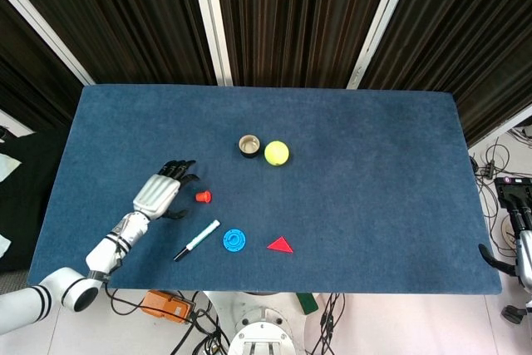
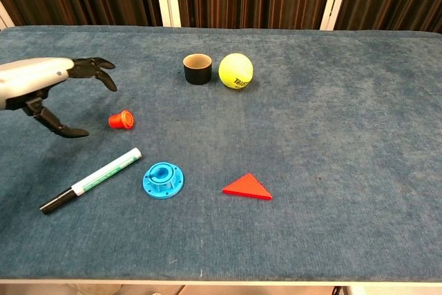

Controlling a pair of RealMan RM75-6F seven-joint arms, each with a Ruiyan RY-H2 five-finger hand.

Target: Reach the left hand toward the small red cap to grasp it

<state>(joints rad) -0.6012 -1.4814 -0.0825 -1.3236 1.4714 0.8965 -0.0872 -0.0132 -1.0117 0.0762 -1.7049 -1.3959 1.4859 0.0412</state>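
Observation:
The small red cap (image 1: 203,197) (image 2: 121,119) lies on its side on the blue table, left of centre. My left hand (image 1: 164,189) (image 2: 52,88) hovers just to the left of it with its fingers spread and nothing in them, a short gap away from the cap. Only the edge of my right hand (image 1: 521,251) shows, off the table's right side in the head view; its fingers are cut off by the frame.
A marker (image 1: 196,240) (image 2: 90,179) lies below the cap, with a blue flanged disc (image 2: 163,179) and a red triangle (image 2: 246,187) to its right. A black cup (image 2: 197,69) and a yellow tennis ball (image 2: 236,70) stand further back.

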